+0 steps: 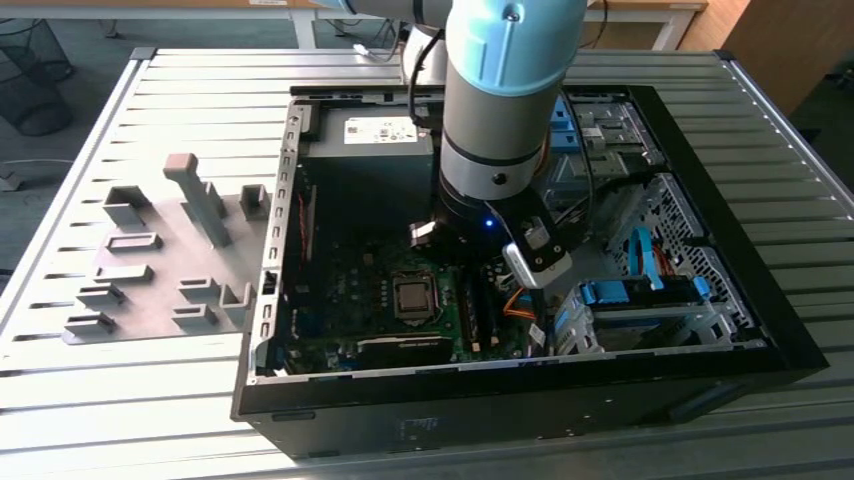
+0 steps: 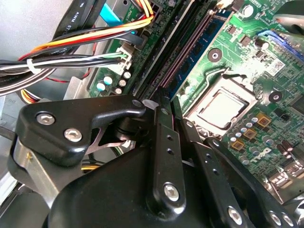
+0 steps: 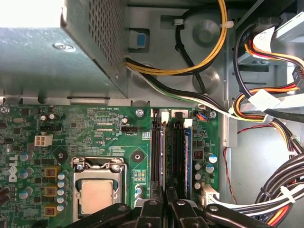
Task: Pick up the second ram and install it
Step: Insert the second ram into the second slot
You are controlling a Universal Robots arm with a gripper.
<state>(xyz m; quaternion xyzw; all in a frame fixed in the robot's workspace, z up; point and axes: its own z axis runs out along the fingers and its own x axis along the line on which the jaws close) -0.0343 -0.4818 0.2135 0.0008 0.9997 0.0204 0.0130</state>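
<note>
My gripper [image 2: 175,111] [image 3: 166,202] is down inside the open computer case [image 1: 747,350], over the row of memory slots [image 3: 166,152] on the green motherboard [image 3: 95,133]. Its black fingers [image 2: 164,142] stand close together, in line with the slots. The second ram [image 2: 209,45], a thin blue stick, runs out from between them along the slots on the processor's side, and the fingers look shut on its near end. The fingertips and the stick's seat in the slot are hidden. In the exterior view the gripper shows below the arm [image 1: 501,120].
The power supply [image 1: 367,150] [image 3: 47,52] sits beyond the slots. The processor socket [image 1: 414,297] [image 3: 97,190] lies beside them. Cable bundles [image 3: 266,142] [image 2: 71,52] crowd the other side. Grey holder blocks [image 1: 160,250] stand on the table at the exterior view's left. Light-blue drive clips [image 1: 641,290] are at its right.
</note>
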